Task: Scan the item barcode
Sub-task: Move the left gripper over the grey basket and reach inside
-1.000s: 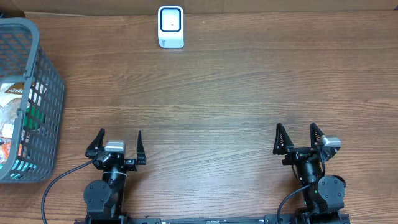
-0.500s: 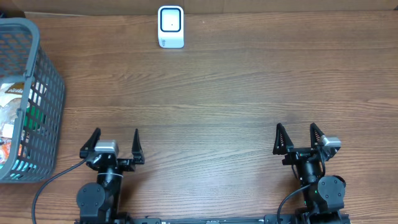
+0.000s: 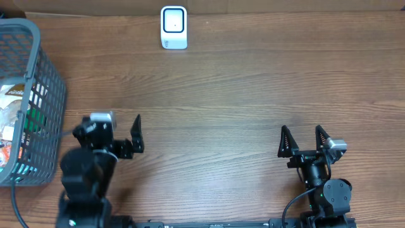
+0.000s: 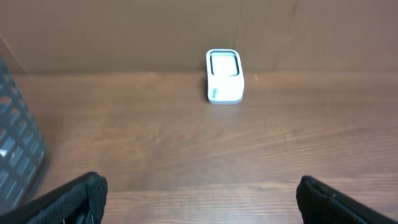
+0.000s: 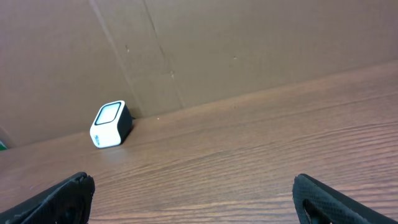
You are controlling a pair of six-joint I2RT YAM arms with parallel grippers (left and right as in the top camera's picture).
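The white barcode scanner (image 3: pixel 174 27) stands at the table's far edge against the cardboard wall; it also shows in the left wrist view (image 4: pixel 224 76) and the right wrist view (image 5: pixel 109 124). Packaged items (image 3: pixel 14 120) lie inside the grey basket (image 3: pixel 44 76) at the left. My left gripper (image 3: pixel 109 124) hangs open and empty just right of the basket, raised over the table (image 4: pixel 200 186). My right gripper (image 3: pixel 300 130) rests open and empty at the near right (image 5: pixel 194 186). Which item carries the barcode cannot be told.
The basket's grey mesh wall (image 4: pixel 15 149) shows at the left of the left wrist view. A brown cardboard wall (image 5: pixel 217 43) closes the table's far side. Bare wood table (image 3: pixel 221 95) lies between the grippers and the scanner.
My left arm has lifted and swung left toward the basket, its gripper staying open. The right arm has not moved.
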